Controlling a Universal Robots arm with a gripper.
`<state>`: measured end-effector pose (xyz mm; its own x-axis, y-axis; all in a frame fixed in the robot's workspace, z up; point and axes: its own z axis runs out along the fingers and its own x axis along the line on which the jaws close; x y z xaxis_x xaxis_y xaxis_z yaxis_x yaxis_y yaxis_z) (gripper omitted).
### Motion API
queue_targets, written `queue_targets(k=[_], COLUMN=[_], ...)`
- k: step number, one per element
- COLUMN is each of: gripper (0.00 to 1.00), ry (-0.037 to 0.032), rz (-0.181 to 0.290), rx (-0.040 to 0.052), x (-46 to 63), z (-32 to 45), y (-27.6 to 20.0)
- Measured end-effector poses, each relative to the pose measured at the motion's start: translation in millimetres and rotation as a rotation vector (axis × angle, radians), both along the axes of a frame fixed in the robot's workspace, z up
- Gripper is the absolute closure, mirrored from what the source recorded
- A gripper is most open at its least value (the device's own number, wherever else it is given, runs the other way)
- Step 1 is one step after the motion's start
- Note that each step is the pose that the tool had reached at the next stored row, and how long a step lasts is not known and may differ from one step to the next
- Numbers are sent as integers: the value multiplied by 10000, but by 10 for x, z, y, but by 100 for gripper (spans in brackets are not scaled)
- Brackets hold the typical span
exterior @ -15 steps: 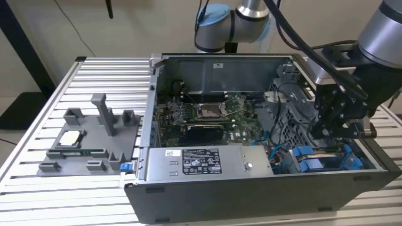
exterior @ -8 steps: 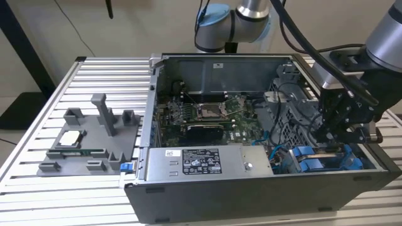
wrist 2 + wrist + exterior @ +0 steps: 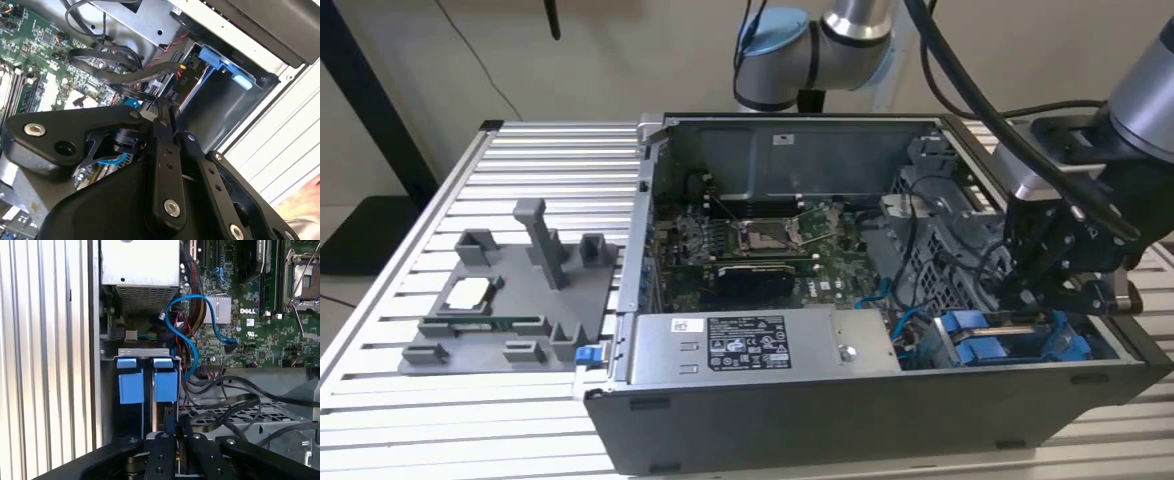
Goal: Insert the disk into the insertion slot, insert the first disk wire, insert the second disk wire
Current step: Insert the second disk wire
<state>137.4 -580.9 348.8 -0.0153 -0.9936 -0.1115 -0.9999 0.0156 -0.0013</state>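
gripper low over insertion slot at case corner by exterior view's right, fingers pressed together on black connector of a disk wire; slot's blue clips directly ahead of fingertips.

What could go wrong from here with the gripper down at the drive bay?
1. Loose black cables lie right beside the gripper inside the computer case; the arm could snag or drag them.
2. The blue cable loops close to the drive bay, so it could get pinched there.
3. The gripper works in a tight corner between the case wall and the blue clips; a slight misalignment might jam or bend a clip.
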Motion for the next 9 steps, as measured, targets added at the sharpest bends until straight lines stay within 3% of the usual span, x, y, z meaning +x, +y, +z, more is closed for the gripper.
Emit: queue_targets(k=[9], gripper=[84], ry=[0], rz=[0], rx=[199], x=[36], z=[-32], y=[-29])
